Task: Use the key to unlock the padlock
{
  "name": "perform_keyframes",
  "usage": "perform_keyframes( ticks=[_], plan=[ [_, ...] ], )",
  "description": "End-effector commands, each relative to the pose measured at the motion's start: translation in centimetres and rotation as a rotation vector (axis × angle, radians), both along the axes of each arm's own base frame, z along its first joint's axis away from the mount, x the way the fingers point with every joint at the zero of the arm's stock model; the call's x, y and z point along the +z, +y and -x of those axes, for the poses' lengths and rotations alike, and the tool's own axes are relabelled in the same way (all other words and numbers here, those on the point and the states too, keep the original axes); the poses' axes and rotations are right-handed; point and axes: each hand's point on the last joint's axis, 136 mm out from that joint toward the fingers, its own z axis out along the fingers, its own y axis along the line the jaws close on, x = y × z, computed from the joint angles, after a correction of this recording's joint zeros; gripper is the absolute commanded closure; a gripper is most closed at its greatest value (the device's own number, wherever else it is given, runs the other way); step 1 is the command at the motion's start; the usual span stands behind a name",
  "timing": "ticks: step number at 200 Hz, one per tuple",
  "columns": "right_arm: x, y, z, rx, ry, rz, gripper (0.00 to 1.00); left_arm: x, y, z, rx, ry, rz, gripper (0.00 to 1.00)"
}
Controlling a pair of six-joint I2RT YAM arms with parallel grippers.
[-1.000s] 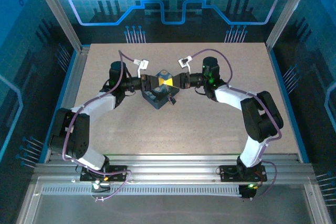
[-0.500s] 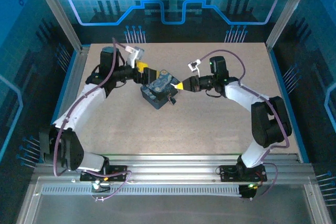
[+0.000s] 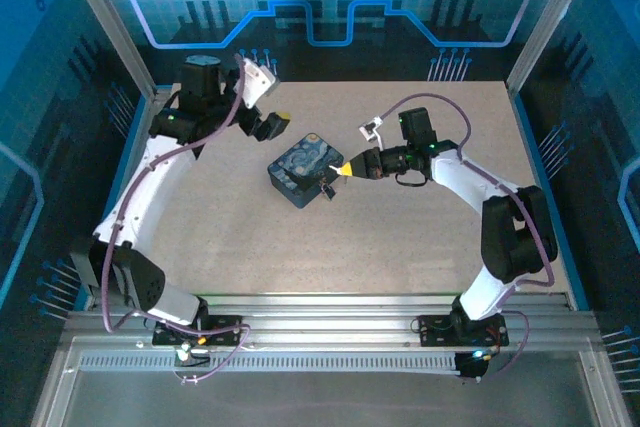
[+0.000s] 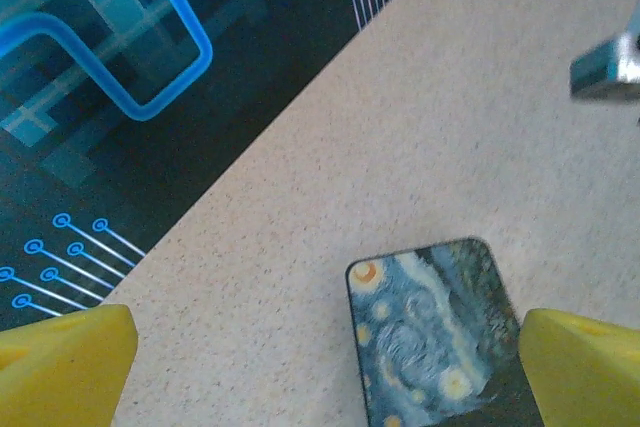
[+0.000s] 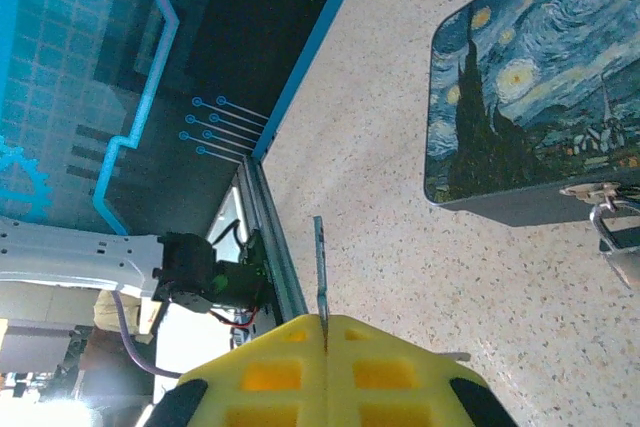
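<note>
On the left side, my left tool hangs over the bench, apart from the box. Its yellow fingers stand wide and hold nothing. The box with the swirl picture lies in the middle of the bench. The padlock hangs on the clasp at the box side that faces the right arm, and I judge it is not yet unlocked. Just beside it is my right tool, pressed closed on the key, whose thin blade sticks out between the pads.

I think the step in hand is to bring the key to the lock. The next move needs me to aim the blade at the keyhole, which I cannot see from here, and perhaps to steady the box with the left tool.
</note>
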Motion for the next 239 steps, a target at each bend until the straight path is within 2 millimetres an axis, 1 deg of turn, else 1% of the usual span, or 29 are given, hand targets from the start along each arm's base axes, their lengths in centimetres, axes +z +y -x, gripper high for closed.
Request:
perform_keyframes(
  ticks=[1,7,17,19,34,47,54,67,79,95,110,127,142,159,183,195,211,221,239],
  plan=[
    [1.6,0.0,0.3,0.004,-0.045,0.002,1.0,-1.0,-0.4,-0.9,-0.019,-0.015,-0.065,0.02],
    [1.6,0.0,0.3,0.004,-0.043,0.002,1.0,-0.9,-0.4,-1.1,-0.003,0.016,-0.048,0.04],
    [1.7,0.0,0.2,0.003,-0.043,0.0,1.0,-1.2,-0.4,-1.4,0.032,0.097,-0.024,0.08],
    [1.7,0.0,0.2,0.002,-0.041,0.001,1.0,-0.9,-0.4,-1.6,0.038,0.098,-0.021,0.08],
    [1.8,0.0,0.1,0.001,-0.04,0.0,1.0,-0.5,0.0,-2.4,0.107,0.149,0.016,0.14],
    [1.8,0.0,0.2,0.003,-0.039,0.003,1.0,-0.3,-0.6,-2.4,0.088,0.183,0.028,0.17],
    [1.8,-0.1,0.1,0.0,-0.037,0.008,1.0,-0.5,-1.3,-1.9,0.049,0.193,0.022,0.19],
    [1.6,-0.3,0.0,-0.014,-0.022,0.017,1.0,-1.4,-3.0,-0.7,-0.022,0.158,-0.036,0.17],
    [1.3,-1.0,-0.3,-0.041,0.0,0.034,1.0,-2.9,-5.0,1.2,-0.113,0.122,-0.096,0.15],
    [0.3,-2.4,-0.7,-0.097,0.042,0.07,1.0,-4.9,-7.4,3.9,-0.21,0.101,-0.159,0.14],
    [-0.5,-3.9,-1.2,-0.156,0.081,0.091,1.0,-7.0,-8.9,6.0,-0.243,0.126,-0.191,0.15],
    [-1.3,-5.8,-1.8,-0.229,0.116,0.113,1.0,-8.9,-9.7,7.5,-0.193,0.208,-0.17,0.19],
    [-1.8,-7.1,-2.1,-0.278,0.132,0.125,1.0,-10.1,-10.0,8.0,-0.059,0.338,-0.082,0.25],
    [-2.2,-8.3,-2.3,-0.319,0.142,0.141,1.0,-12.1,-10.2,8.4,0.12,0.466,0.008,0.24],
    [-3.1,-9.7,-2.8,-0.383,0.157,0.18,1.0,-14.7,-11.1,9.8,0.348,0.622,0.164,0.23],
    [-3.5,-10.3,-3.0,-0.409,0.161,0.199,1.0,-16.2,-10.9,10.0,0.523,0.73,0.268,0.25],
    [-3.9,-10.8,-3.2,-0.436,0.158,0.226,1.0,-18.1,-11.1,10.5,0.738,0.886,0.398,0.26],
    [-4.0,-11.0,-3.2,-0.449,0.157,0.233,1.0,-18.9,-11.5,10.6,0.835,0.927,0.449,0.26],
    [-4.1,-11.2,-3.3,-0.471,0.155,0.233,1.0,-20.1,-12.1,10.5,0.989,0.942,0.512,0.25]
  ],
)
